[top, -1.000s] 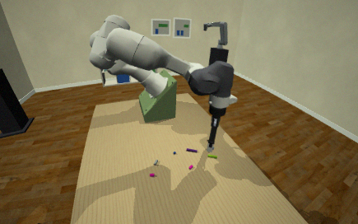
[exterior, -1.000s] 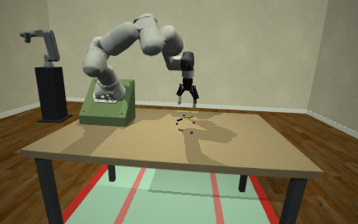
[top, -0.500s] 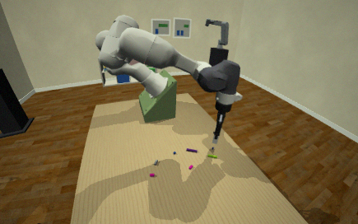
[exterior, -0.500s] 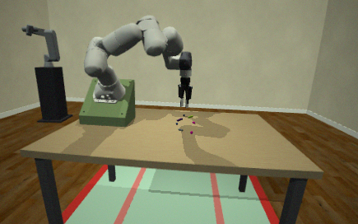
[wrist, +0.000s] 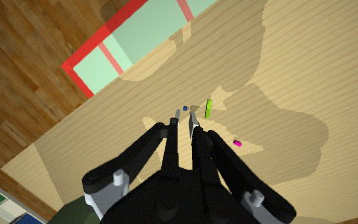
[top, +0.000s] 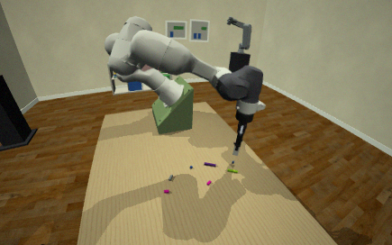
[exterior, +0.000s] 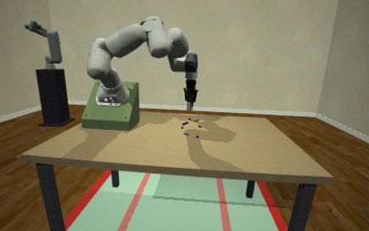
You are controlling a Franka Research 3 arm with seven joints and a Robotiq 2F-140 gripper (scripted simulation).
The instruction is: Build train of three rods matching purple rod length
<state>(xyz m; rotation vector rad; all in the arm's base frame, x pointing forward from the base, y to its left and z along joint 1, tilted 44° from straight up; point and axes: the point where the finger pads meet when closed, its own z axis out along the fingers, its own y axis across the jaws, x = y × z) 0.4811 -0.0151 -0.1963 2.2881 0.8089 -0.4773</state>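
Note:
The purple rod [top: 210, 165] lies flat near the middle of the table. A lime rod [top: 232, 170] lies to its right, with a small blue rod [top: 232, 162] just behind it. A second blue rod [top: 191, 167], a grey rod [top: 170, 177] and two magenta rods [top: 209, 183] [top: 167, 191] lie scattered to the left and front. My gripper [top: 236, 152] hangs point-down above the blue rod by the lime one, clear of the table. In the wrist view my fingers stand close together with a narrow gap and nothing between them. The blue rod [wrist: 185, 108] and the lime rod [wrist: 208, 108] lie just beyond the tips.
The arm's green base block [top: 173, 110] stands at the back of the table. A black pedestal [top: 3, 117] stands on the floor at the left. The table's right edge [top: 276, 180] runs some way from the lime rod.

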